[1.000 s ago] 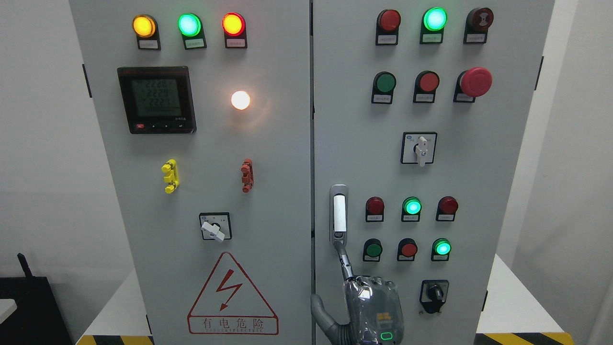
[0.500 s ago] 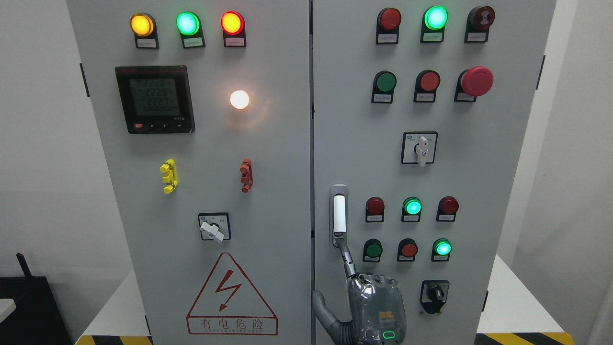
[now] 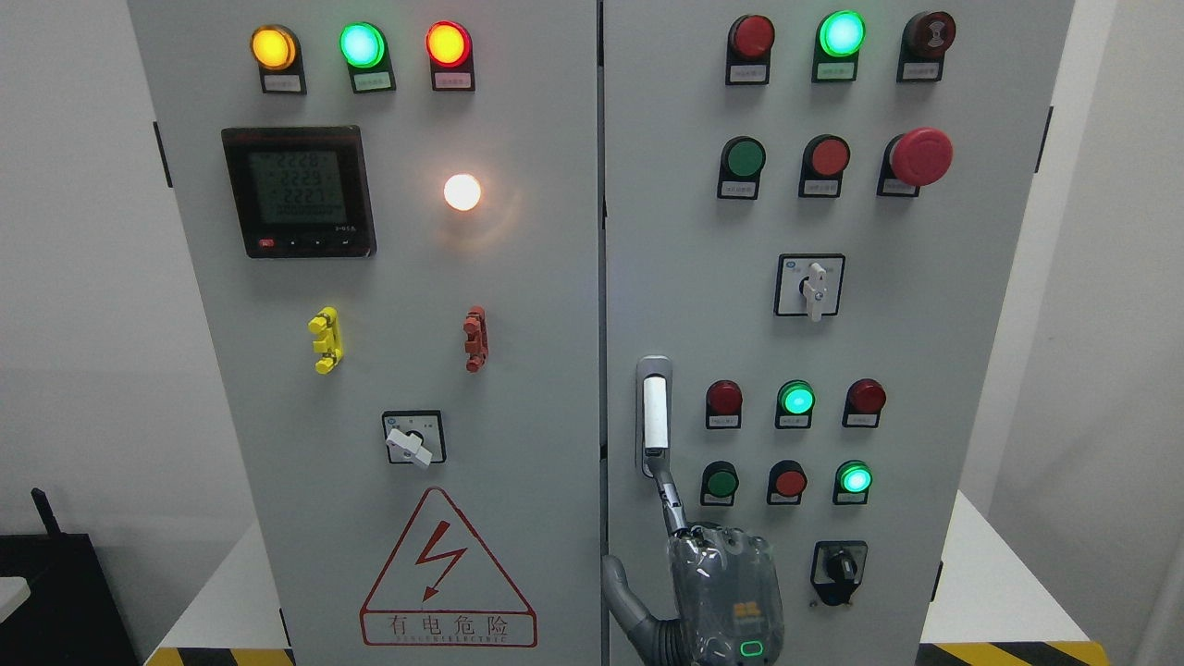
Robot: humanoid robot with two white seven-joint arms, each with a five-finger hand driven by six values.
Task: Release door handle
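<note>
The door handle [image 3: 654, 414] is a white bar in a chrome recess, upright on the left edge of the cabinet's right door [image 3: 925, 370]. My right hand [image 3: 686, 546] comes up from the bottom edge just below it, its back toward the camera. Its index finger [image 3: 668, 495] points straight up and its tip touches the handle's lower end. The thumb [image 3: 618, 587] is spread out to the left, over the seam between the doors. The hand grips nothing. The left arm does not show.
Both doors look shut. The right door carries lit and unlit push buttons, a red mushroom stop button [image 3: 921, 155] and a black key switch [image 3: 839, 566] just right of my hand. The left door [image 3: 388, 370] holds a meter, lamps and a warning triangle [image 3: 448, 573].
The picture shifted slightly a second ago. My right hand has risen a little, and its index fingertip stays at the handle's lower end.
</note>
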